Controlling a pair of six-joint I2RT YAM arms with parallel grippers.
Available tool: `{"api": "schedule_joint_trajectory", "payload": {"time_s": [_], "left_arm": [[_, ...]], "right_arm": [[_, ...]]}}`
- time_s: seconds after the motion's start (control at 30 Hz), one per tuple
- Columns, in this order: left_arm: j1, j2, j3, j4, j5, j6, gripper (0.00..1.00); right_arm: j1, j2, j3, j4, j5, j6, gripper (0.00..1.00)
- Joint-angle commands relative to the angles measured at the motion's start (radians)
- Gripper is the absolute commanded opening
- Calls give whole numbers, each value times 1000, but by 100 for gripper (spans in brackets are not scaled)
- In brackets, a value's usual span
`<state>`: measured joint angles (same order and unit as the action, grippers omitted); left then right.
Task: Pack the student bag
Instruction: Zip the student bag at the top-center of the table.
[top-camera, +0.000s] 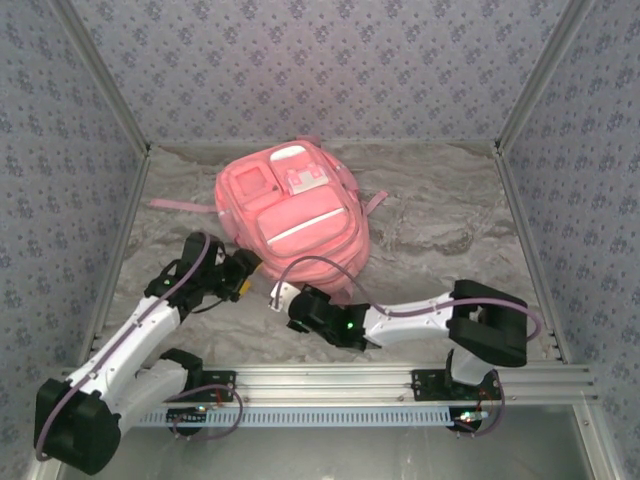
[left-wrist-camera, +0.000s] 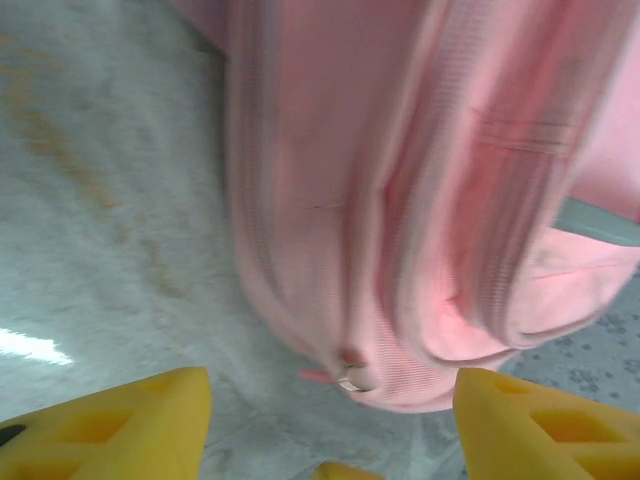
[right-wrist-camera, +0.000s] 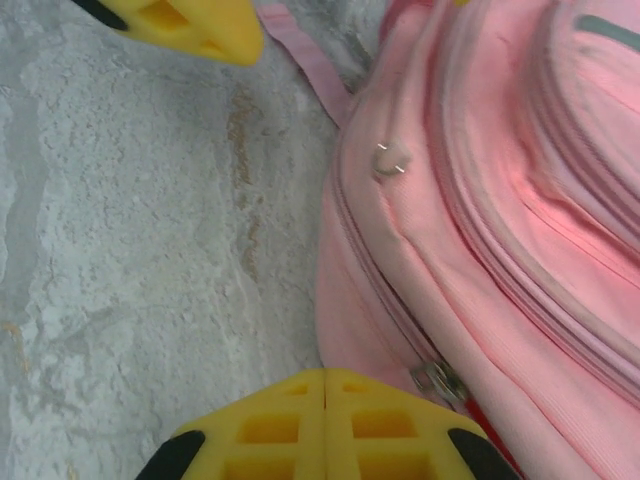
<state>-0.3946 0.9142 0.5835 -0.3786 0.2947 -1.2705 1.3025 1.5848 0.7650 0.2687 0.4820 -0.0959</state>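
One student bag (top-camera: 300, 225), white patches (top-camera: 305, 180) illegible

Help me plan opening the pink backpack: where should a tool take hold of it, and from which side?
I'd take the metal zipper pull on the backpack's near side wall, coming from the robot's side, low over the table. The backpack lies flat, front up, so that pull faces that way, and the soft fabric around it offers nothing firm to pinch.

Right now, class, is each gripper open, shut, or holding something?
Left gripper: open, holding nothing, facing the student bag.
Right gripper: shut, fingers together, nothing between them.
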Motion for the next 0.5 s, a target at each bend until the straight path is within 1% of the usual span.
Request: {"api": "schedule_joint_trajectory", "payload": {"time_s": [0.0,0.1,0.13,0.2,0.33,0.47], "left_arm": [[-37,34,-10,163,-30,-104,65],[-58,71,-29,226,-42,-124,63],[-65,83,-34,239,-45,-128,62],[-75,107,-38,255,-47,-135,61],[-98,139,-36,260,-61,-138,61],[-107,177,-27,282,-69,-140,60]], "right_arm": [[-22,-128,-92,40,29,123,14],[-100,-254,-219,106,-72,286,23],[-130,-290,-262,130,-111,340,24],[-168,-340,-321,167,-151,414,25],[-187,-388,-358,154,-172,445,25],[-186,-365,-361,171,-181,458,26]]}}
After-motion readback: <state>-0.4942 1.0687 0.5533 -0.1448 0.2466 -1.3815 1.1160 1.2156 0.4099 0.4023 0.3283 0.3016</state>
